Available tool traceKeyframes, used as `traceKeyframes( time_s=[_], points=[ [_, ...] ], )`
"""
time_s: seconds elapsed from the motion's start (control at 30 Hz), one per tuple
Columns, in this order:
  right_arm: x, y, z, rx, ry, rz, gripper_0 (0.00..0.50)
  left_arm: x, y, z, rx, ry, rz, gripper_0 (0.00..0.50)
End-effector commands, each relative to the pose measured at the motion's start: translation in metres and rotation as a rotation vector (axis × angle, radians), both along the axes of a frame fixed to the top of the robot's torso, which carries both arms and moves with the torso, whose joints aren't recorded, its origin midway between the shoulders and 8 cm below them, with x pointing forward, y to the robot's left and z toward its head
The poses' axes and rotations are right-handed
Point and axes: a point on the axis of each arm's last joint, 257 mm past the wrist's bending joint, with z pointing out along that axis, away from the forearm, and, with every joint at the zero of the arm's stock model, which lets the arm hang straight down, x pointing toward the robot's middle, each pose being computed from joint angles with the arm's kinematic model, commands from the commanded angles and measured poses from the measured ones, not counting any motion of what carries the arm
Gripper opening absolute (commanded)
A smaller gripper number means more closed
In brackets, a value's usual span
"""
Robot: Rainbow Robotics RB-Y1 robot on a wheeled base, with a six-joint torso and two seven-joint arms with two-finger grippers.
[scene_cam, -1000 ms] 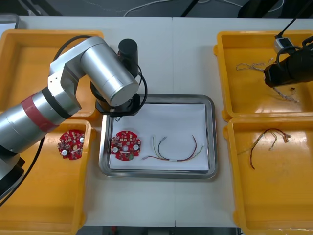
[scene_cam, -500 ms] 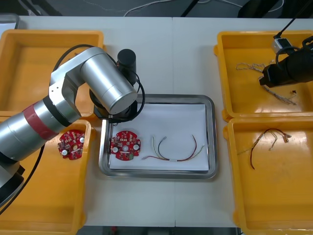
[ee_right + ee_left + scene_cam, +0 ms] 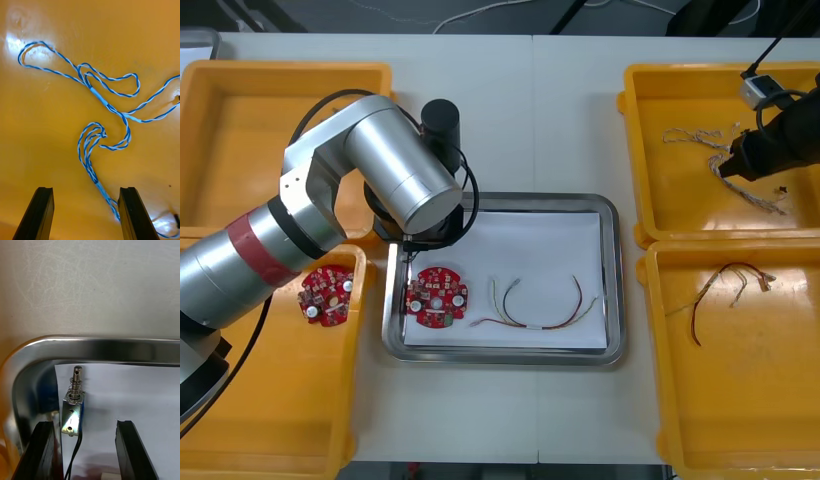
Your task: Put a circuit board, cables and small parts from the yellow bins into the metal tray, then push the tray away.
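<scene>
On the light table (image 3: 560, 120), with yellow bins (image 3: 680, 200) down both sides of the frame, the metal tray (image 3: 612, 300) sits at centre, white inside. It already holds a circuit board (image 3: 437, 297) at its lower left and a red and yellow cable (image 3: 540, 315) beside that. The left gripper (image 3: 85, 423) hangs over the tray's upper-left corner, fingers apart, and a small metal part (image 3: 73, 412) lies loose on the white lining close to one finger. The right gripper (image 3: 84, 189) hovers in the upper-right bin, fingers spread above the blue and white cable (image 3: 108, 108). I judge the cable pick is still to come. Next it must drop to the bin floor and pinch the thin strands. Since half a second ago both grippers have opened wider, and the right has risen slightly.
</scene>
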Motion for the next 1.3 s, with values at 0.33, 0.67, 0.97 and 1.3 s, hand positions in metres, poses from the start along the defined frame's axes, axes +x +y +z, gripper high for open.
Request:
traceKeyframes(
  time_s=[0.33,0.67,0.97,1.3],
  points=[
    [-0.013,-0.049,0.047,-0.198,-0.027,0.175,0.500,-0.024,-0.015,0.064,-0.062,0.027,-0.095,0.500],
    [-0.013,-0.050,0.049,-0.256,-0.035,0.253,0.500,-0.034,0.023,0.129,-0.096,0.050,-0.087,0.500],
    [-0.015,-0.046,0.032,-0.308,-0.017,0.371,0.500,-0.014,0.079,0.168,-0.067,-0.008,-0.097,0.500],
    [-0.004,-0.037,0.009,-0.302,-0.022,0.366,0.500,0.014,0.138,0.182,-0.005,-0.044,-0.035,0.500]
  ],
)
